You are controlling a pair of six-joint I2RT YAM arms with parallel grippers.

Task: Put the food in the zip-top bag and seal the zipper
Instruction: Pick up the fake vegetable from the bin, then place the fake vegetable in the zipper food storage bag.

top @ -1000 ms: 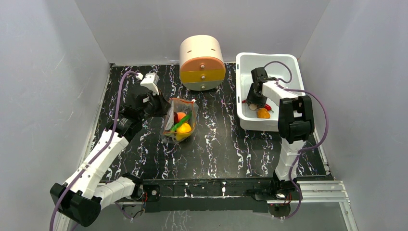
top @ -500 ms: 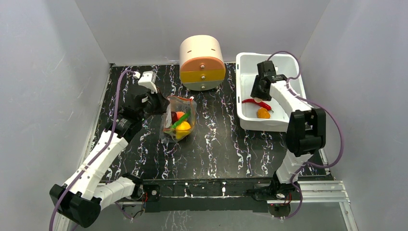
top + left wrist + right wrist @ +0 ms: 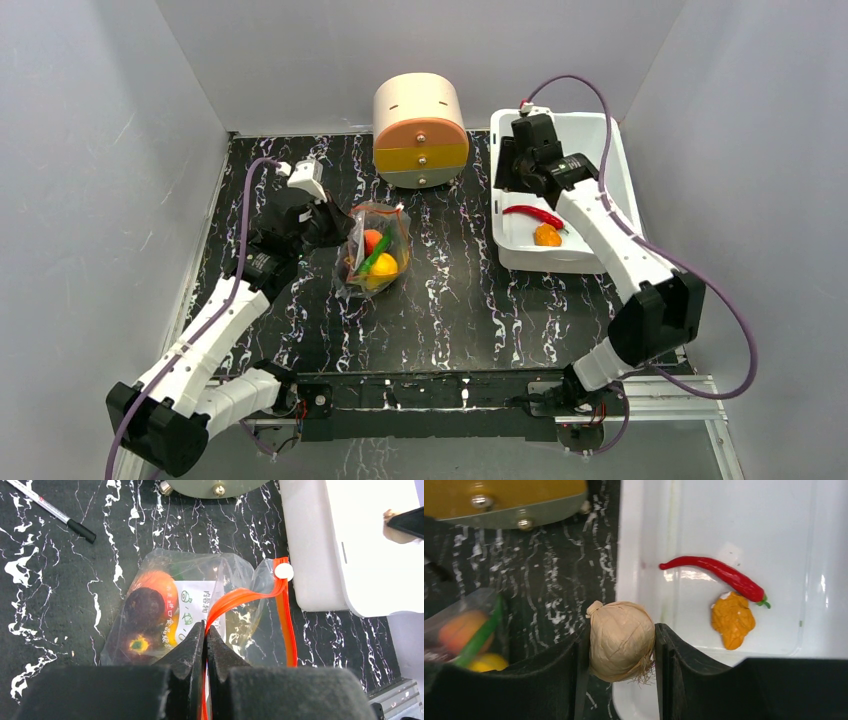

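Bag (image 3: pixel 375 250) is partly full, so I think the job is about halfway done.

The table (image 3: pixel 450 310) is black with white streaks. At its far side stands a round box (image 3: pixel 420 130). Just to the right of it is a white tub (image 3: pixel 497 185).

The bag sits on the table left of the middle, well apart from the tub. Its mouth gapes open. The left gripper (image 3: pixel 205 630) has its fingers squeezed tight on the zipper (image 3: pixel 285 625) and holds the mouth edge up.

Five pieces of food are inside the bag: a lemon (image 3: pixel 383 265), an orange fruit (image 3: pixel 372 240), a dark piece (image 3: pixel 144 607), a dark red piece and a green chili (image 3: pixel 375 256).

The right gripper (image 3: pixel 621 635) is up over the left edge of the tub. Its fingers are partway in and hold a bulb (image 3: pixel 621 642) snug between them. The bulb hangs in the air and touches nothing else.

Two pieces lie in the tub, a red chili (image 3: pixel 719 572) and, touching its stem end, an orange piece (image 3: pixel 732 620).

A pen (image 3: pixel 50 510) lies on the table beyond the bag.

What is left, as I see it — carry the bulb over and drop it in the open mouth. Then fetch the chili and the orange piece. Last, close the zipper, which is not done yet.
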